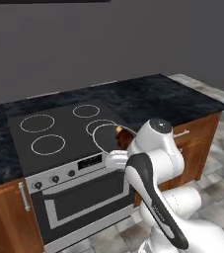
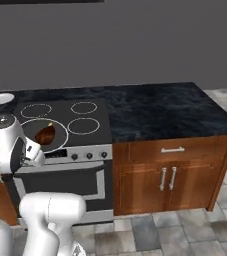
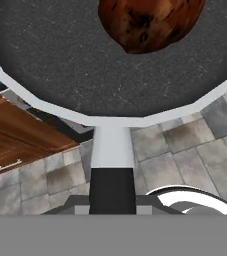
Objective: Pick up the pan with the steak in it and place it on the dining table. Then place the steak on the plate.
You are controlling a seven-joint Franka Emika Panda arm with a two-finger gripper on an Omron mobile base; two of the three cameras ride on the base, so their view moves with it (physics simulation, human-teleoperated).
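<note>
Kitchen stove front, pan held by its handle, steak inside.
Left base view: pan [image 1: 107, 137] hangs at the cooktop's [image 1: 59, 131] front right edge, tiled floor open to the right, arm folded over the oven door. Right base view: steak [image 2: 45, 134] sits in the pan, black counter [image 2: 165, 110] beside it. Hand view: gripper [image 3: 112, 200] clamped shut on the pan's black handle, floor tiles below.

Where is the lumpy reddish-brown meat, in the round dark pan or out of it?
In. The reddish-brown steak lies on the dark inside of the round pan, within its pale rim.
</note>
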